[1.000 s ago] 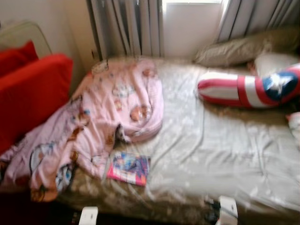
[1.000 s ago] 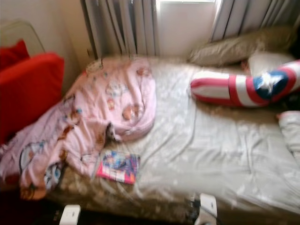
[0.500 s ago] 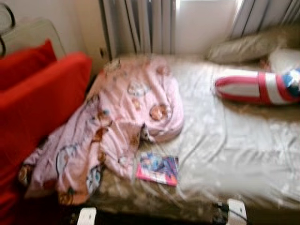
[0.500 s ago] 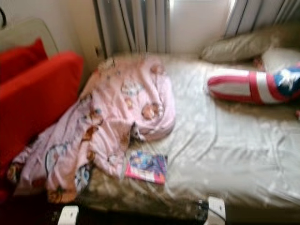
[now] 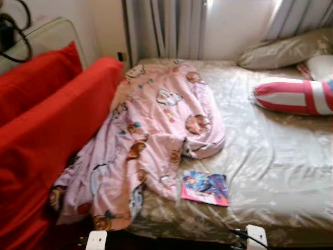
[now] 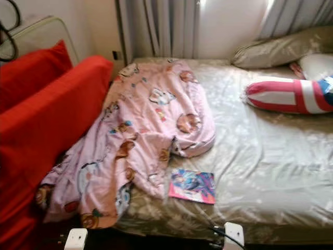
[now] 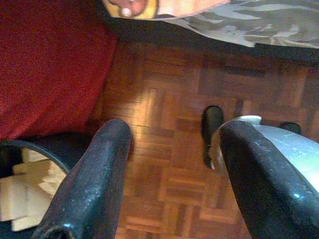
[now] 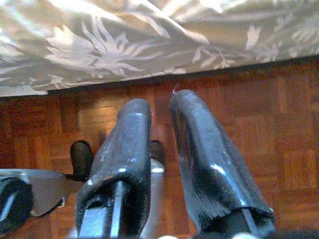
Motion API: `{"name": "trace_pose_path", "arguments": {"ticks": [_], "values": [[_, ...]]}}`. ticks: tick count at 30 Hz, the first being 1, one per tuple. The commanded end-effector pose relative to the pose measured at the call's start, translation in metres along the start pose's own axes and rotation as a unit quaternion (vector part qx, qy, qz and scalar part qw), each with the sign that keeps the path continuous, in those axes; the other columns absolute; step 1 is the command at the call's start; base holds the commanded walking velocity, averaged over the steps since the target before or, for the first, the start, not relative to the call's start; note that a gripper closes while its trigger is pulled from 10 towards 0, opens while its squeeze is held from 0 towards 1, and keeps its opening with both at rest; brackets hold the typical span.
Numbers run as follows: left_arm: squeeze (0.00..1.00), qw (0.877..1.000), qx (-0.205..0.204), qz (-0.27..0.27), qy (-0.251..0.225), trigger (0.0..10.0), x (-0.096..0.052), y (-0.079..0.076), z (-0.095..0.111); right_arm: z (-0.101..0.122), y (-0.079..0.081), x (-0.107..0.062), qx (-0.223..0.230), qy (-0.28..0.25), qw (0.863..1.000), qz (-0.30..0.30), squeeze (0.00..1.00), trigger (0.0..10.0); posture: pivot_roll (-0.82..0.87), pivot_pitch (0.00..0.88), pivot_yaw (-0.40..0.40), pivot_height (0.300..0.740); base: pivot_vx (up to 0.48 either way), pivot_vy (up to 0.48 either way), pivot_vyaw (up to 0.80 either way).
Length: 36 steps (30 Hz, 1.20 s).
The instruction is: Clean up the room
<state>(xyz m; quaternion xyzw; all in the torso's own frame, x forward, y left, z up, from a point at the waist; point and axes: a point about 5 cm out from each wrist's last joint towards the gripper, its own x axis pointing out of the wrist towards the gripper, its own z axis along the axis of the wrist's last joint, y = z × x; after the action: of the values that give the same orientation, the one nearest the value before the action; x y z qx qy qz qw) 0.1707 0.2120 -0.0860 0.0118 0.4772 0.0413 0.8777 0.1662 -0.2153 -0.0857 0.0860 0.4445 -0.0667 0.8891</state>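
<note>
While we stand at the foot of the bed, the head views show a pink cartoon blanket crumpled along the bed's left side, one end spilling over the edge beside the red cushions. Its long axis runs from the near corner toward the curtains (likely thrown aside, not spread). A magazine lies flat just beside the blanket's near fold, close to the front edge, its long side roughly parallel to that edge. A striped bolster and pillows sit at the far right.

In the left wrist view, the left gripper hangs over the parquet floor, fingers wide apart, holding nothing.

In the right wrist view, the right gripper hangs below the bedsheet's edge, fingers nearly together, gripping nothing; we judge both arms idle.
</note>
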Motion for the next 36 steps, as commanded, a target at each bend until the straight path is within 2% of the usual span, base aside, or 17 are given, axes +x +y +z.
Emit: {"name": "trace_pose_path", "arguments": {"ticks": [1,3,10,12,14,15,16,20,24,26,29,34,36], "values": [[0.0,1.0,-0.003,-0.008,0.006,10.0,0.0,-0.005,-0.003,-0.006,-0.006,-0.002,0.002,0.008,1.0,-0.007,0.0,10.0,0.0,0.034,0.022,0.74,0.0,0.0,0.0],[0.0,1.0,-0.005,-0.013,0.004,10.0,0.0,-0.005,-0.002,-0.007,-0.004,-0.002,0.002,0.009,1.0,-0.007,0.0,10.0,0.0,0.035,0.023,0.74,0.0,0.0,0.0],[0.0,1.0,-0.005,-0.015,-0.001,10.0,0.0,-0.006,0.0,-0.007,0.025,0.003,-0.007,0.007,1.0,0.013,0.0,10.0,0.0,0.035,0.023,0.74,0.148,0.0,0.0],[0.0,1.0,-0.005,-0.015,-0.002,10.0,0.0,-0.006,0.0,-0.007,0.025,0.003,-0.008,0.007,1.0,0.015,0.0,10.0,0.0,0.034,0.024,0.74,0.264,0.0,0.0],[0.0,1.0,-0.005,-0.016,-0.003,10.0,0.001,-0.007,0.001,-0.008,0.016,0.001,-0.007,0.007,1.0,0.011,0.0,10.0,0.0,0.034,0.022,0.74,0.264,0.0,0.0],[0.0,1.0,-0.005,-0.016,-0.003,10.0,0.001,-0.007,0.001,-0.008,0.008,0.0,-0.006,0.007,1.0,0.007,0.0,10.0,0.0,0.034,0.022,0.74,0.266,0.0,0.0],[0.0,1.0,-0.006,-0.016,-0.004,10.0,0.001,-0.007,0.001,-0.007,-0.007,-0.003,-0.002,0.006,1.0,-0.002,0.0,10.0,0.0,0.033,0.022,0.74,0.27,0.0,0.0],[0.0,1.0,-0.007,-0.016,-0.005,10.0,0.001,-0.007,0.002,-0.007,-0.02,-0.006,0.002,0.005,1.0,-0.011,0.0,10.0,0.0,0.034,0.021,0.74,0.27,0.0,0.0],[0.0,1.0,-0.008,-0.017,-0.006,10.0,0.001,-0.008,0.001,-0.01,-0.013,-0.005,0.005,0.004,1.0,-0.012,0.0,10.0,0.0,0.032,0.021,0.74,0.272,0.0,0.0],[0.0,1.0,-0.007,-0.017,-0.007,10.0,0.001,-0.008,0.002,-0.011,0.002,-0.003,0.007,0.002,1.0,-0.006,0.0,10.0,0.0,0.032,0.021,0.74,0.27,0.0,0.0],[0.0,1.0,-0.008,-0.018,-0.01,10.0,0.001,-0.008,0.003,-0.01,0.014,0.0,0.009,-0.001,1.0,-0.001,0.0,10.0,0.0,0.032,0.02,0.74,0.259,0.0,0.0],[0.0,1.0,-0.009,-0.022,-0.018,10.0,0.001,-0.009,0.006,-0.004,0.018,0.002,0.009,-0.007,1.0,0.0,0.0,10.0,0.0,0.034,0.021,0.74,0.1,0.0,0.0],[0.0,0.999,-0.01,-0.026,-0.037,10.0,0.002,-0.01,0.014,0.003,0.01,0.002,0.014,-0.016,1.0,-0.006,0.0,10.0,0.0,0.035,0.021,0.74,0.0,0.0,0.0]]}}
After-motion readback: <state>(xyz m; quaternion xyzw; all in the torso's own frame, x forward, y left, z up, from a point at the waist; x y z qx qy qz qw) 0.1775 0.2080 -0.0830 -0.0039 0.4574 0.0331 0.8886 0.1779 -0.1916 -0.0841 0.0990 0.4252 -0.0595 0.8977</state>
